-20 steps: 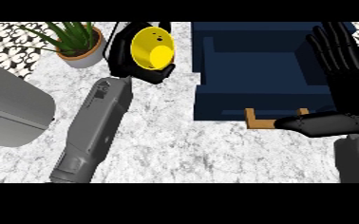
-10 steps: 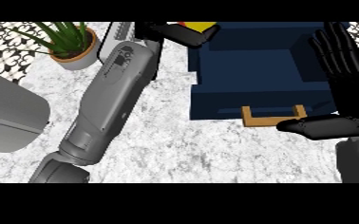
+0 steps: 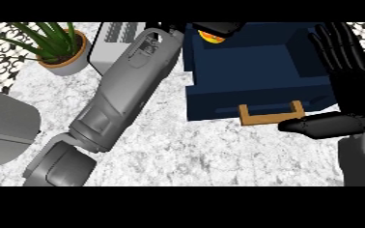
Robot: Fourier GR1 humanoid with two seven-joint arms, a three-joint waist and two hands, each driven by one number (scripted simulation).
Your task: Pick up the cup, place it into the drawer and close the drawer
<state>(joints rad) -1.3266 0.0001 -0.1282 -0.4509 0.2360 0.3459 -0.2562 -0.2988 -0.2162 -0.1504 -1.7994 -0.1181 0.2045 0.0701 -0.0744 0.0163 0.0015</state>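
Nearest thing is the right hand [image 3: 341,67], resting at the right edge with its fingers [image 3: 335,41] straight and spread, pointing up, thumb just beside the wooden handle [image 3: 271,114] of the open blue drawer [image 3: 249,72]. The left forearm runs diagonally across the marble bench [image 3: 200,154] up to the drawer's far left corner. There the left hand [image 3: 217,27] has its fingers curled round the yellow cup [image 3: 212,38], which sits just under them, over the drawer's inside. Too hidden to tell its long axis or which way it points. Left of those fingers: a toaster [image 3: 118,38], then a potted plant [image 3: 61,48]
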